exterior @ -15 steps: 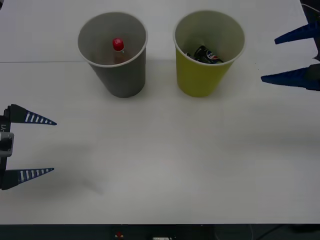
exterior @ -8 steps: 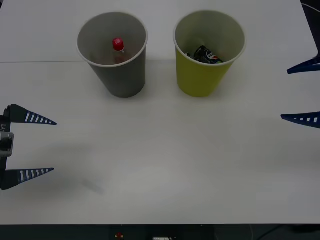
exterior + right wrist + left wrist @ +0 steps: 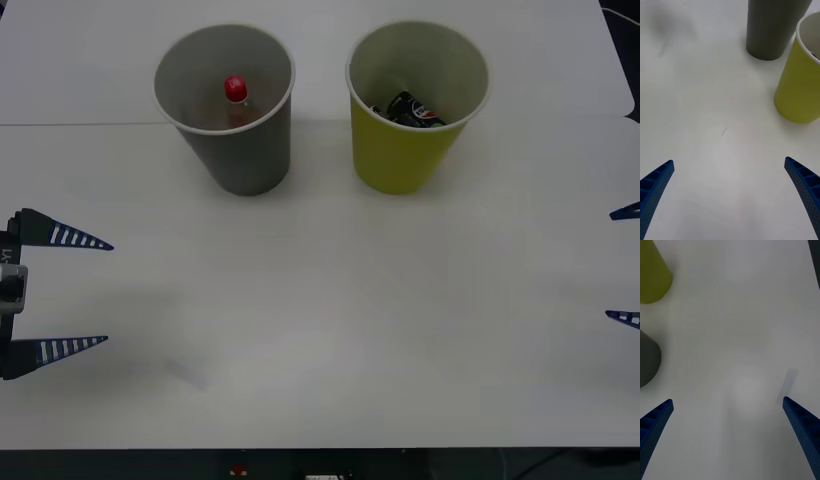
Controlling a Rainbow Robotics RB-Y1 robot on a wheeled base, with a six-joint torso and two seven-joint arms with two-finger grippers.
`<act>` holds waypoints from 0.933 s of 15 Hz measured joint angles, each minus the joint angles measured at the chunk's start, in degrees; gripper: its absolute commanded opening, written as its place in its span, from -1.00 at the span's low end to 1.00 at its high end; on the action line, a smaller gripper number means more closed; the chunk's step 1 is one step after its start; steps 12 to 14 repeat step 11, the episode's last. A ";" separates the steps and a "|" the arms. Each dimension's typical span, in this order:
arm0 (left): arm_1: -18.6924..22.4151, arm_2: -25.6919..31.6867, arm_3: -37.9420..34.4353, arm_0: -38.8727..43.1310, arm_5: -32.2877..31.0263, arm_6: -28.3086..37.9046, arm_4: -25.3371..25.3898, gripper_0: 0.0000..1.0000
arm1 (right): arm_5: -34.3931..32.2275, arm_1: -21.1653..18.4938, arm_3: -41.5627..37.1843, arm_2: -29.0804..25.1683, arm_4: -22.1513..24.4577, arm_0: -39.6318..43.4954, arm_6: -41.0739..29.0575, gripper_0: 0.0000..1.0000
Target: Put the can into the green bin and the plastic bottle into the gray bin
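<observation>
The gray bin [image 3: 240, 150] stands at the back left of the white table, and the plastic bottle [image 3: 236, 96] with its red cap sits upright inside it. To its right, the green bin [image 3: 405, 150] holds the black can [image 3: 412, 109] lying on its side. My left gripper [image 3: 95, 292] rests open at the table's left edge, holding nothing. At the right edge my right gripper [image 3: 624, 265] is open and empty. The right wrist view shows the gray bin [image 3: 771, 30] and green bin [image 3: 797, 90] beyond the open fingers; the left wrist view catches the green bin [image 3: 651, 273] and gray bin [image 3: 647, 360].
A faint seam crosses the white table [image 3: 330, 300] behind the bins. The table's front edge runs along the bottom of the front view.
My right gripper has drawn back from beside the green bin toward the near right edge of the table. The left gripper, the bins and their contents have not moved.
</observation>
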 measured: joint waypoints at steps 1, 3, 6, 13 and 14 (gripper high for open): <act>0.00 0.00 0.01 0.00 0.00 0.00 0.00 1.00 | 0.00 0.57 0.02 -0.93 -0.16 2.05 2.11 1.00; 0.00 0.00 0.00 0.00 0.00 0.00 0.00 1.00 | 0.01 1.79 0.06 -2.49 -0.22 5.14 5.18 1.00; 0.00 0.00 0.00 0.00 0.00 0.00 0.00 1.00 | 0.94 2.24 0.08 -2.75 -1.10 8.67 6.29 1.00; 0.00 0.00 0.00 0.00 0.00 0.00 0.00 1.00 | 1.24 2.22 0.08 -2.73 -1.36 10.30 6.60 1.00; 0.00 0.00 0.00 0.00 0.00 0.00 0.00 1.00 | 1.24 2.22 0.08 -2.73 -1.36 10.30 6.60 1.00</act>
